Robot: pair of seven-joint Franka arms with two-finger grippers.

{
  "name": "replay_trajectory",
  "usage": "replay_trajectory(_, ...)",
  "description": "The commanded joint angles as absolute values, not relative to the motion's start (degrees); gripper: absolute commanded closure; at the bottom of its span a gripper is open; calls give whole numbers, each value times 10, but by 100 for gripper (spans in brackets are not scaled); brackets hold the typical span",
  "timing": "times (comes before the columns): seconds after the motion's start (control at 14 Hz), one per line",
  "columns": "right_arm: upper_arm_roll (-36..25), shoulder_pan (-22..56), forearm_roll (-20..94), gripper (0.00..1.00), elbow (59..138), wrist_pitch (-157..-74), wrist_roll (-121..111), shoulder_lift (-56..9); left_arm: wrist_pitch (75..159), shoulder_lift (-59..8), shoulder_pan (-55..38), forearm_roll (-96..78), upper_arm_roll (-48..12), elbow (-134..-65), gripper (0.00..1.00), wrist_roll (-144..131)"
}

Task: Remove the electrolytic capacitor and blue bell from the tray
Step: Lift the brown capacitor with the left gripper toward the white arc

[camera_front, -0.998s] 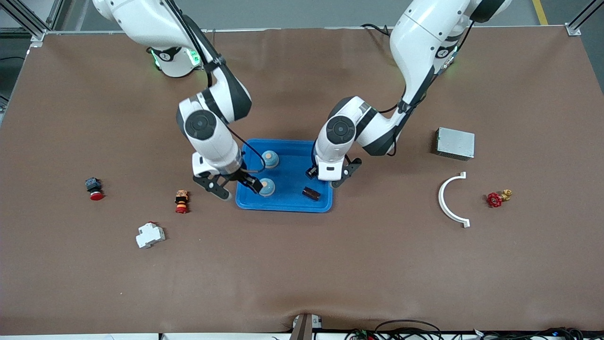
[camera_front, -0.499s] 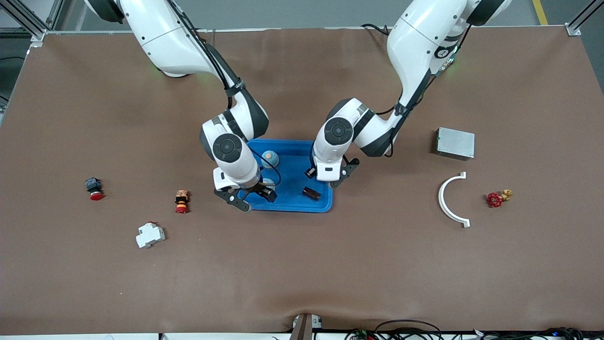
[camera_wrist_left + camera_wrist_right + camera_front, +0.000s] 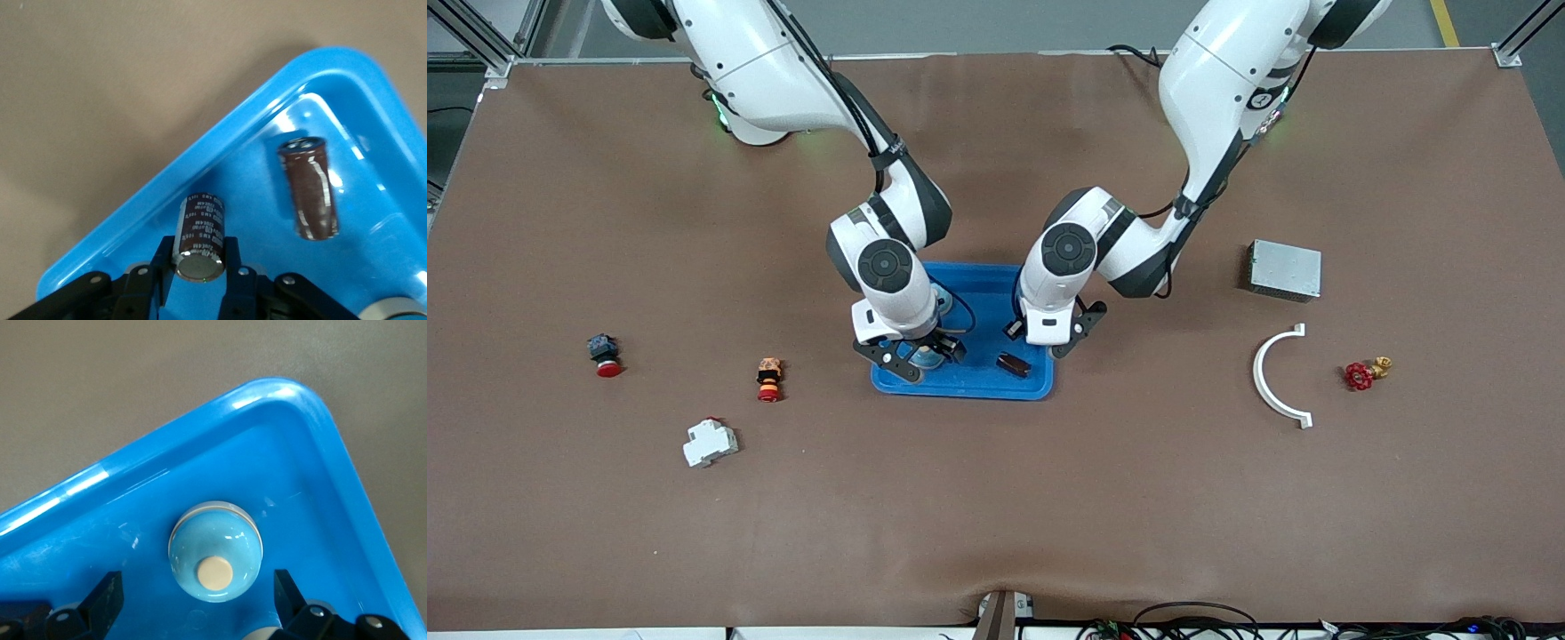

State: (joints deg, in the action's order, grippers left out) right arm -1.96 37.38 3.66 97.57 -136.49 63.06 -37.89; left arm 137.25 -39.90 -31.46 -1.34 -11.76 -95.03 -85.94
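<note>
A blue tray [image 3: 983,388] sits mid-table. My left gripper [image 3: 1046,341] is over the tray's corner and is shut on a dark brown capacitor [image 3: 200,237], held upright between its fingers [image 3: 160,267]. A second capacitor [image 3: 1013,364] lies flat in the tray and also shows in the left wrist view [image 3: 310,188]. My right gripper [image 3: 911,357] is open over a light blue bell [image 3: 925,358] in the tray. In the right wrist view the bell [image 3: 215,550] sits between the spread fingers [image 3: 110,590]. A second bell [image 3: 941,300] is mostly hidden by the right arm.
Toward the right arm's end lie a red-capped button [image 3: 604,356], an orange and black button [image 3: 768,378] and a white breaker [image 3: 710,442]. Toward the left arm's end lie a grey metal box [image 3: 1284,270], a white curved bracket [image 3: 1272,378] and a red valve [image 3: 1361,373].
My right gripper has moved from beside the tray's edge to over the bell in the tray, fingers still spread. The left gripper has barely moved.
</note>
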Motion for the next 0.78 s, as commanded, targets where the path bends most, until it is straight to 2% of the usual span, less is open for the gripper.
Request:
replay_trajectory(0.0,-28,381,36,0,988,-1366,640,-376,1366,-368,-301,-17,-113,-945,100,-864)
replay_trajectory(0.36,-29,381,33,0,987,-1375,641,-388,1311,-307,-258,-13,-110,-940,100,-863)
replay_trajectory(0.71,-29,381,33,0,987,-1375,641,-388,1208,-269,-200,38,-102,-945,100,-865)
